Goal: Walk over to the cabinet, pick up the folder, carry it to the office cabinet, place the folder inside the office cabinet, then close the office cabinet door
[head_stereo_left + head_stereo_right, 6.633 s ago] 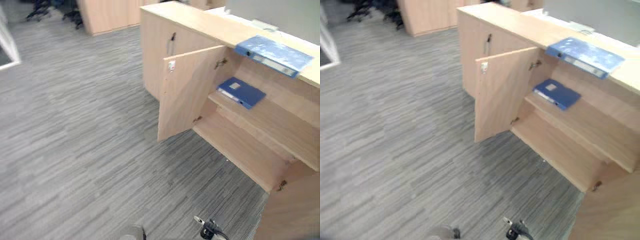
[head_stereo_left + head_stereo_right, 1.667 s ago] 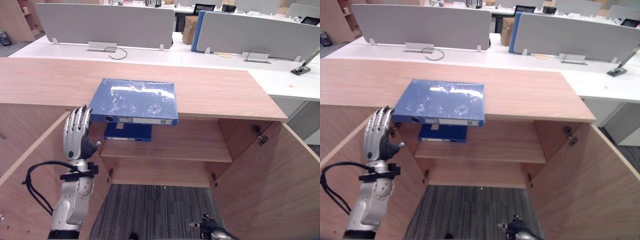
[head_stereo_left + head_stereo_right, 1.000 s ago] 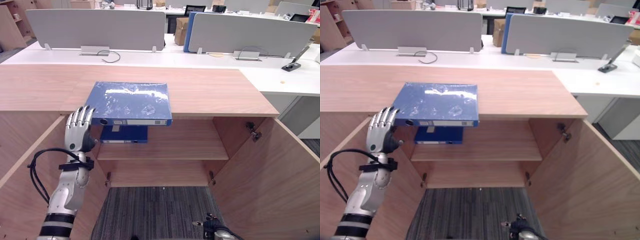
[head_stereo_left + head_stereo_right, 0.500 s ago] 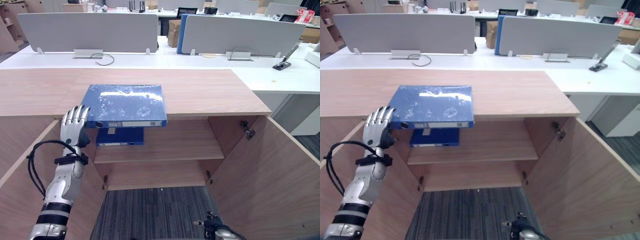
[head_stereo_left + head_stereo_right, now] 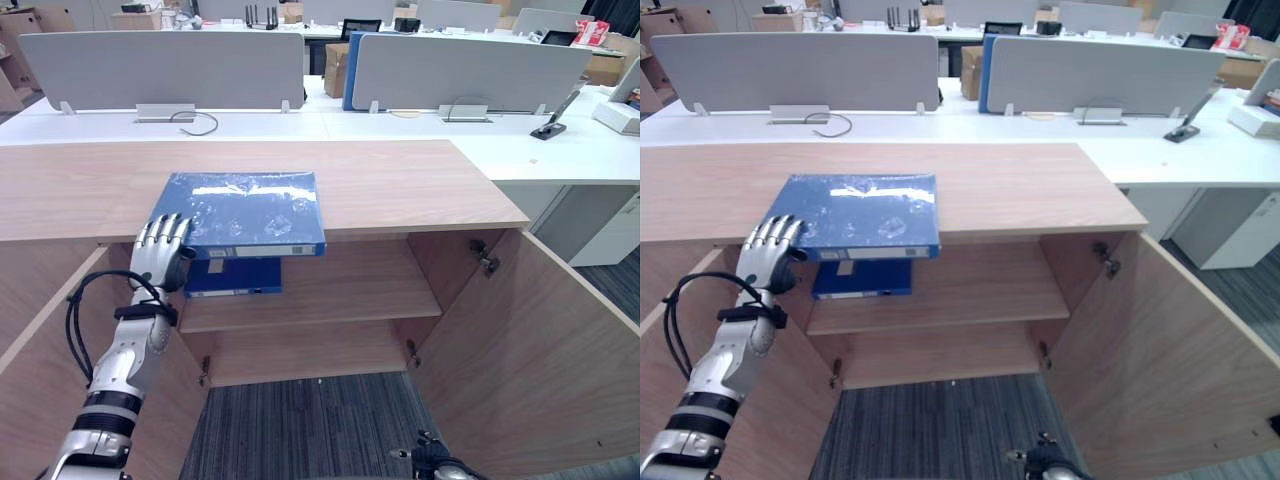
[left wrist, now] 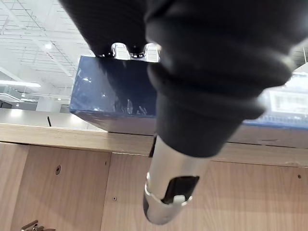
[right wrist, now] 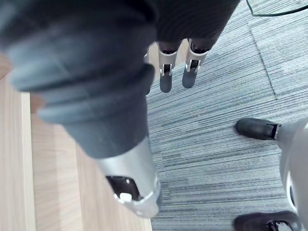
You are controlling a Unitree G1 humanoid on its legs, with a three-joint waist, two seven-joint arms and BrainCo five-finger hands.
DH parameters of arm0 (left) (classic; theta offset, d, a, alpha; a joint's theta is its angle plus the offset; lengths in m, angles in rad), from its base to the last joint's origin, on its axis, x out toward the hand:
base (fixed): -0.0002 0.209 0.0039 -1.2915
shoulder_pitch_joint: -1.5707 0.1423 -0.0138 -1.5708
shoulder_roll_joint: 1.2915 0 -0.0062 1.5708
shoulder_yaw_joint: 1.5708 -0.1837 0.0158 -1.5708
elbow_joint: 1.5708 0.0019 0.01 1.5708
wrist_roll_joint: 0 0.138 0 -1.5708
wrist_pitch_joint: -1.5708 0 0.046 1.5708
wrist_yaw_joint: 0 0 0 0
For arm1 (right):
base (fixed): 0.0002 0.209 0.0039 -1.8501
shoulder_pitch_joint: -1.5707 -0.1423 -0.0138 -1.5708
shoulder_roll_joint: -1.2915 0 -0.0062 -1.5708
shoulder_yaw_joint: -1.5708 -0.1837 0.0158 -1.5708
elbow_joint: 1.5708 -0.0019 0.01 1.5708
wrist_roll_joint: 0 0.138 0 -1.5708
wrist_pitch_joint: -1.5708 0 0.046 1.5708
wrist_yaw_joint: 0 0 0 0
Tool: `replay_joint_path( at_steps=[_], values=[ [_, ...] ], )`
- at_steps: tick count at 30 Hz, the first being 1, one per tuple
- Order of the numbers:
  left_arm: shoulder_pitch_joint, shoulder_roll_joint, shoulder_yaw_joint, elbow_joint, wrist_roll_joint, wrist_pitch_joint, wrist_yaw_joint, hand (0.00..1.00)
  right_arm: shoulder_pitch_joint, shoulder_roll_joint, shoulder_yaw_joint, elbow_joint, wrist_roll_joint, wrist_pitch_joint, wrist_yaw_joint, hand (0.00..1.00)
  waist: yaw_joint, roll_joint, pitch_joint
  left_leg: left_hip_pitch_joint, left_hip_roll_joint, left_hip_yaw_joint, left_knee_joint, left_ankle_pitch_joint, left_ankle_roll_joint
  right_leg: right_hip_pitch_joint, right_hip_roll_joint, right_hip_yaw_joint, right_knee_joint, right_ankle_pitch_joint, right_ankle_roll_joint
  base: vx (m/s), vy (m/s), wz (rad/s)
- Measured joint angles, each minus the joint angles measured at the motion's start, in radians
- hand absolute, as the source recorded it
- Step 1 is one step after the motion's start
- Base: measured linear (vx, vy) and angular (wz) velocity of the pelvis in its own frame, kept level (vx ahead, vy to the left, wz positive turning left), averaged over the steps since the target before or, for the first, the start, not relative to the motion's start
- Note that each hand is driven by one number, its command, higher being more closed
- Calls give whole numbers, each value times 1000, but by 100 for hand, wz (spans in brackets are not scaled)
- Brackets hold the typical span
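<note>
Atop the cabinet (image 5: 400,190) lies the blue folder (image 5: 250,205); the left hand (image 5: 160,255), open and empty, is at its corner; the right hand (image 7: 165,77) hangs relaxed.

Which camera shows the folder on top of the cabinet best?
The left eye view: the whole folder shows, cover and spine, left hand at its corner. The right eye view matches. The left wrist view catches one dark end; the right wrist view faces floor.

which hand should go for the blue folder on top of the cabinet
Left. The left hand is raised right at the near left corner of the top folder on the cabinet, fingers straight. The right hand hangs low over the carpet, away from it.
</note>
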Motion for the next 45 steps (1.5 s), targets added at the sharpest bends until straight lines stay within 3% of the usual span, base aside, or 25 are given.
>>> replay_joint_path(
  at_steps=[13,14,38,40,42,45],
  values=[
    [-75,29,-57,84,1,-4,-11,0,9,-1,-3,0,0,0,0,0,-17,1,-8,7,1,16,0,0,-1,-2,-1,15,0,6,3,-36,13,-4],
    [-80,30,-58,91,1,-2,-11,100,9,-1,-3,0,0,0,0,0,-17,1,-8,8,1,19,0,-1,-2,-2,-1,19,0,6,3,-38,14,-7],
    [-254,26,-46,267,8,48,49,100,29,-8,-30,1,1,-1,0,0,-48,1,-24,-2,0,49,0,-11,-1,-34,-4,53,0,16,5,-30,9,-4],
    [-232,-27,-1,196,2,69,44,100,35,-8,-32,2,1,0,-1,0,-47,0,-24,-3,-2,49,0,-12,-1,-35,-5,53,0,16,5,-35,11,0],
    [-119,-145,82,-28,-51,86,45,100,37,-6,-36,2,1,0,-2,0,-44,0,-24,-3,-5,46,0,-10,3,-34,-8,53,0,16,5,0,0,0],
    [22,-311,88,-257,-135,61,47,100,43,-4,-41,2,2,6,-5,0,-23,0,-25,-3,-7,33,0,-9,4,-32,-9,49,1,16,4,-1,3,4]
  ],
)
